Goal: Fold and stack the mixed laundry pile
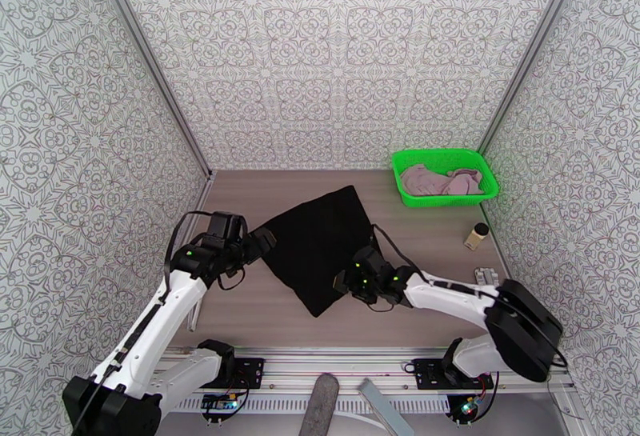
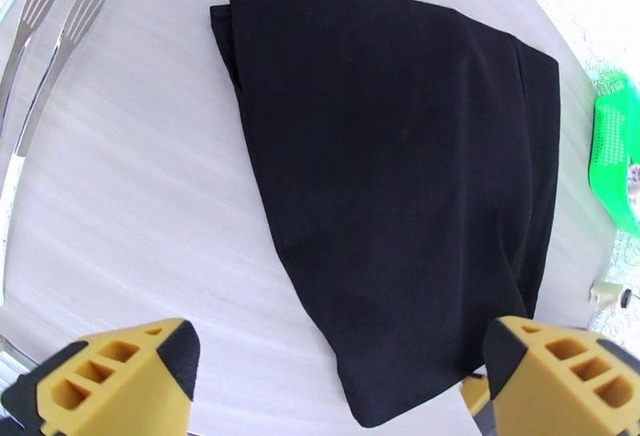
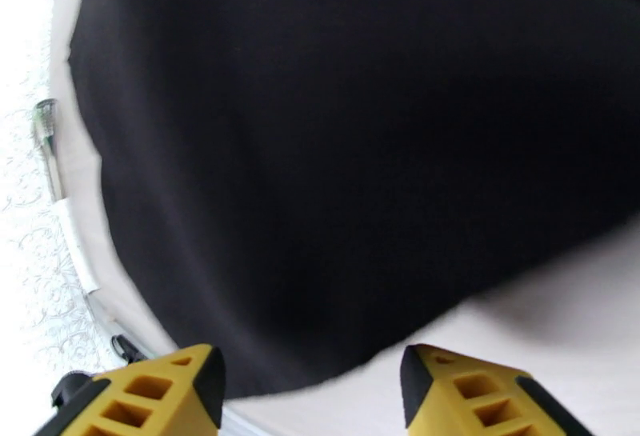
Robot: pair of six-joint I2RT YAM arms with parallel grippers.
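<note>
The black garment lies folded flat in the middle of the table, and is seen close up as black garment and black garment. My left gripper hovers at its left corner, open wide; in the left wrist view the cloth's near corner lies below the gap of the left gripper. My right gripper is at the cloth's near right edge. In its own view the right gripper is open, with the cloth's edge reaching between the fingertips. The dusty pink garment lies crumpled in the basket.
A green mesh basket stands at the back right, with the basket's corner at the right of the left wrist view. A small bottle and a grey object sit near the right wall. Metal tongs lie on the table near its left edge.
</note>
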